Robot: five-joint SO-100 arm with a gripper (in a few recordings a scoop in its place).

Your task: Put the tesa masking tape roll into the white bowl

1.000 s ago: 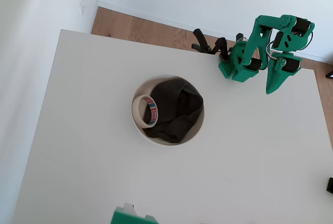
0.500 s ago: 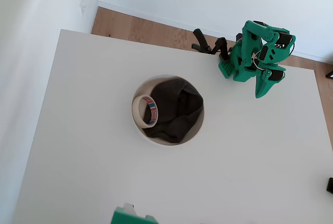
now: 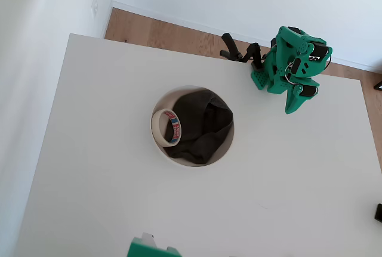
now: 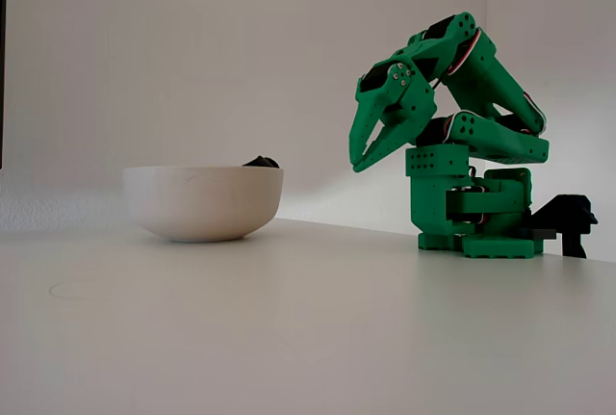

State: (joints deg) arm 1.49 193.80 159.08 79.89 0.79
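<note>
The tesa masking tape roll (image 3: 161, 123) stands on edge inside the white bowl (image 3: 192, 164), leaning against the bowl's left inner wall, its red and blue core facing right. A dark cloth (image 3: 204, 123) fills the other part of the bowl and peeks over the rim (image 4: 260, 161) in the fixed view. The bowl (image 4: 202, 205) sits near the table's middle. My green gripper (image 3: 290, 108) is folded down close to the arm's base at the far right, well away from the bowl. Its fingertips (image 4: 356, 163) point downward, shut, holding nothing.
A black clamp (image 3: 239, 51) holds the arm's base at the table's far edge. A green object (image 3: 149, 248) pokes in at the near edge, and a small black item (image 3: 378, 212) sits at the right edge. White tabletop (image 3: 286, 179) surrounds the bowl.
The arm has folded in toward its base, and the gripper has swung left in the overhead view. The tape roll and bowl have not moved.
</note>
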